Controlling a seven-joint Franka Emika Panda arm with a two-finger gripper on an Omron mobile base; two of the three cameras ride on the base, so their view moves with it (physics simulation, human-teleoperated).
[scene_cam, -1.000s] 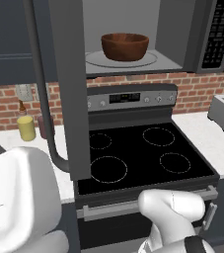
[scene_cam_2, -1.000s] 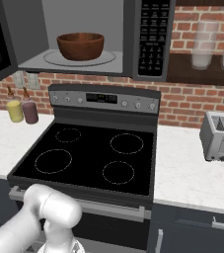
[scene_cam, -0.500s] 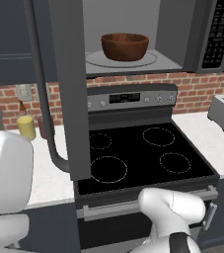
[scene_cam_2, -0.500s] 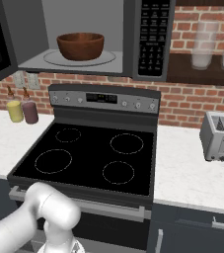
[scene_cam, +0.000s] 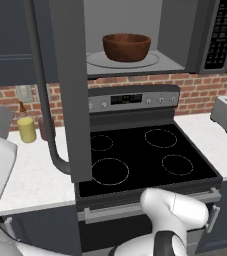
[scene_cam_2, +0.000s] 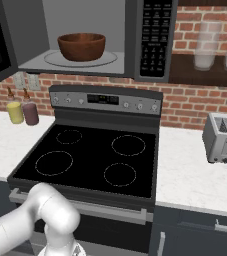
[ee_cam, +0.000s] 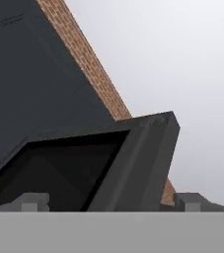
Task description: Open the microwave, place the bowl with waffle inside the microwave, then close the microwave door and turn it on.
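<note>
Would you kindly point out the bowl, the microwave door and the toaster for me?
bowl [scene_cam_2: 81, 47], right base view, front of its outer wall.
microwave door [scene_cam: 69, 90], left base view, the panel's grey edge.
toaster [scene_cam_2: 222, 140], right base view, its front face.

We cannot make out the waffle, hidden behind the bowl's [scene_cam: 126, 47] wall. The microwave door [scene_cam: 67, 85] runs off the top edge, and the keypad [scene_cam_2: 155, 37] labels are too small to read.

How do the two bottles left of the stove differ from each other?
The yellow bottle is pale yellow, while the dark red bottle is maroon. The yellow bottle stands further from the stove, the dark red one nearer. Both are upright on the counter against the brick wall, with narrow tops.
</note>
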